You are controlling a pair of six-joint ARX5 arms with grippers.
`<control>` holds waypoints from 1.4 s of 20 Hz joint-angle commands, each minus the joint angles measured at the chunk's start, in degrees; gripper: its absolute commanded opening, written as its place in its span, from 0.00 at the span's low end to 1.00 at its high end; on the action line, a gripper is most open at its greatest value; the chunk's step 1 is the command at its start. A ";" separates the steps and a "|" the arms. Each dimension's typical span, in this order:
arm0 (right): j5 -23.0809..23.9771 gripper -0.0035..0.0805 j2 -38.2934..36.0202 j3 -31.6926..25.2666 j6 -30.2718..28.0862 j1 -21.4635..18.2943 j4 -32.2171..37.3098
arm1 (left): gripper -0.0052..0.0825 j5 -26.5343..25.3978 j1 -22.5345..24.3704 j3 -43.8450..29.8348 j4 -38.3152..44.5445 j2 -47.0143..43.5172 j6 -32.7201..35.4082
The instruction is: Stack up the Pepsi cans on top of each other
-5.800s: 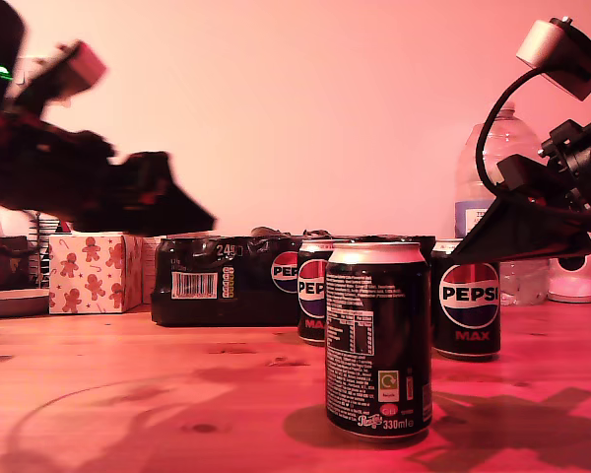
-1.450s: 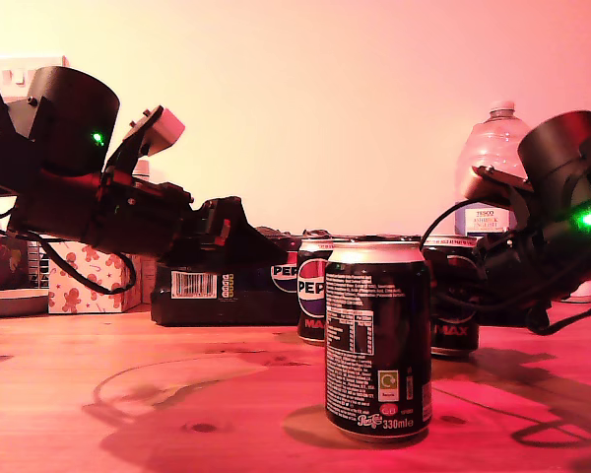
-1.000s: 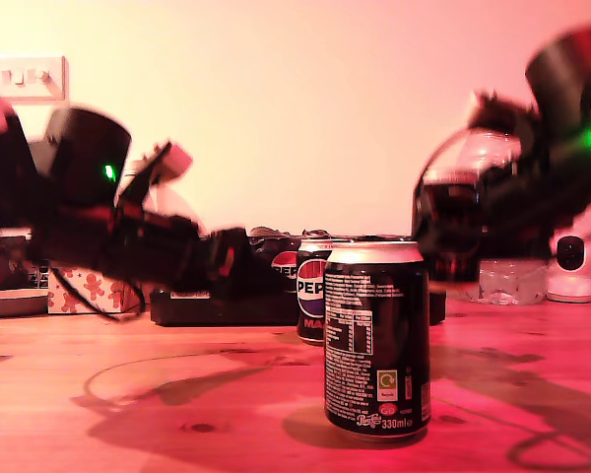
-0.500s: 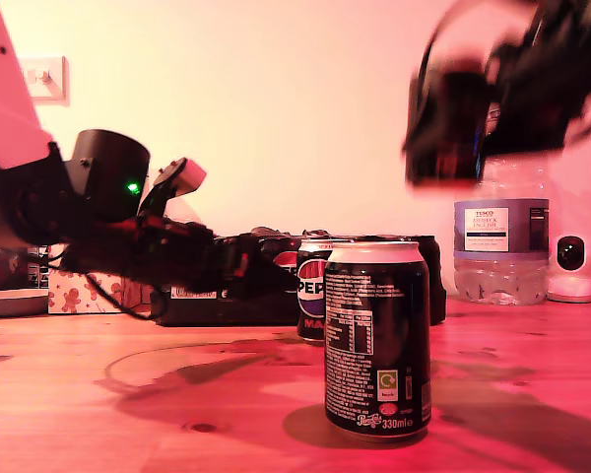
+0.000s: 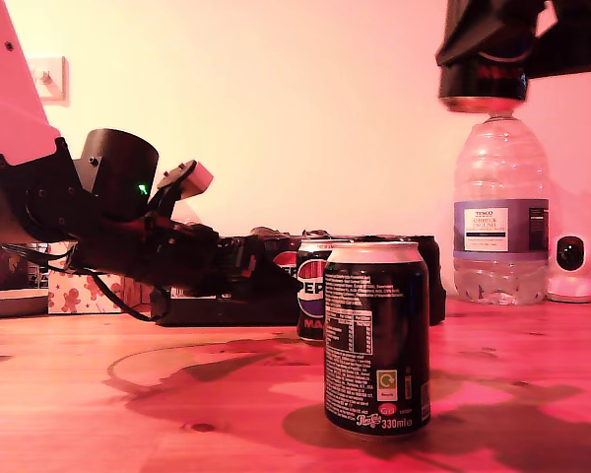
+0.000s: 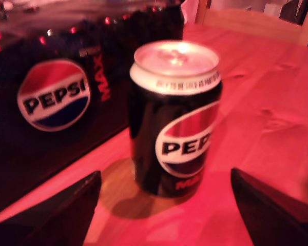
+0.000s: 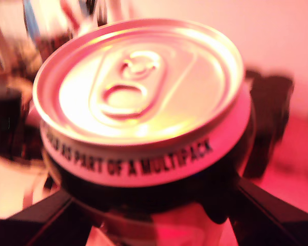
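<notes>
We hold one can (image 7: 143,97) clamped between the jaws of our second gripper (image 5: 485,59), high near the top of the exterior view's right, well above the tabletop (image 5: 128,414); in the second wrist view its silver top and ring pull fill the picture, with the two dark fingers (image 7: 269,215) pressed to its sides; in the exterior view only its lower part (image 5: 483,87) shows under the arm, in front of the bottle (image 5: 500,217). Our first gripper (image 6: 164,205) reaches in low from the exterior view's left, jaws spread wide and holding nothing; a second can (image 6: 174,118) stands upright on the tabletop just ahead of the gap between them, logo facing the wrist camera, not touched by either finger; beside it lies the pack (image 6: 56,97), its own round logo showing. In the exterior view that can (image 5: 312,291) stands behind a third can (image 5: 377,338), which is nearest the camera, upright, with white text facing us, well apart from both grippers; a patterned box (image 5: 79,288) sits at the exterior view's left behind the first arm; a small white camera (image 5: 572,268) stands at the far right of that view.
</notes>
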 commanded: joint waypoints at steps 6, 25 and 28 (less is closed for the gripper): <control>-0.09 0.50 -0.72 0.92 -0.09 4.02 -1.95 | 0.90 -9.68 -4.48 0.26 -1.81 1.68 -0.39; -0.72 0.50 -0.72 0.92 -0.07 4.33 -2.21 | 0.89 0.77 -3.85 10.08 -6.03 7.67 2.89; -0.74 0.50 -0.72 0.92 0.00 4.35 -2.16 | 0.89 0.77 -3.54 11.76 -8.66 7.67 2.99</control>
